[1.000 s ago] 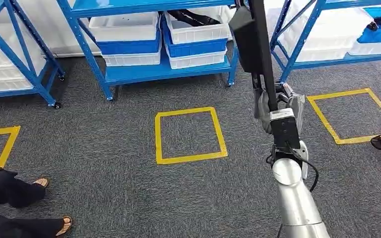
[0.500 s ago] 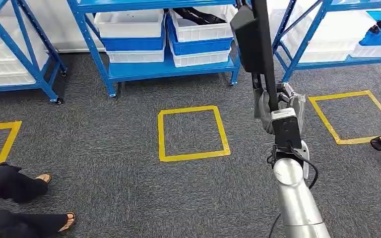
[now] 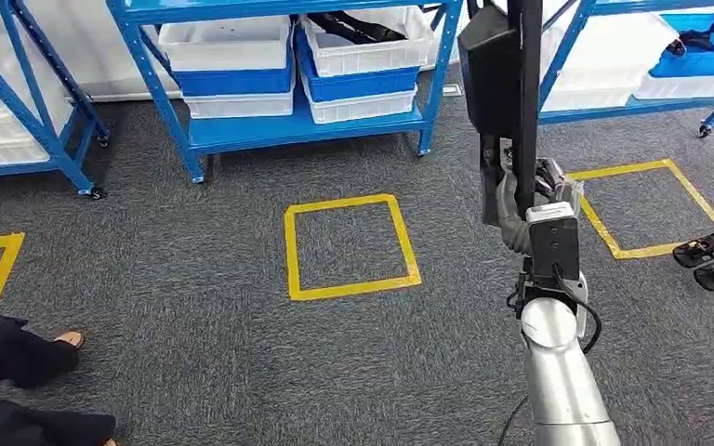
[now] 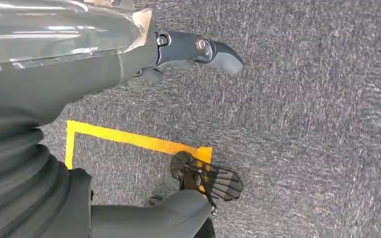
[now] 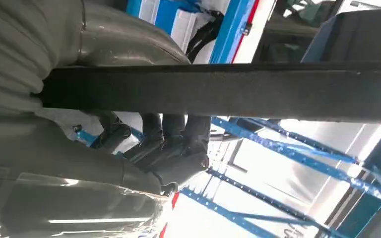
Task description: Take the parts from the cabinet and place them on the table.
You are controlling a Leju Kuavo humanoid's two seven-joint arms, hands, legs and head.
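My right hand (image 3: 530, 200) is raised in front of me and grips a long black part (image 3: 495, 79), a bar with a thicker black block near its upper end, standing almost upright. In the right wrist view the bar (image 5: 228, 91) crosses the picture and the dark fingers (image 5: 173, 144) are curled around it. My left hand (image 4: 54, 124) hangs over the grey carpet with its fingers apart, holding nothing. More black parts (image 3: 353, 28) lie in a white bin on the blue cabinet (image 3: 302, 130) ahead.
Blue racks with white and blue bins (image 3: 242, 56) line the far side. Yellow tape squares (image 3: 349, 246) (image 3: 641, 209) mark the carpet. A person's dark legs (image 3: 9, 358) are at lower left, and black mechanical feet (image 3: 711, 260) at the right edge.
The whole picture has shifted a little, so the camera has moved. My right hand still grips the black part, now slightly further right in the view.
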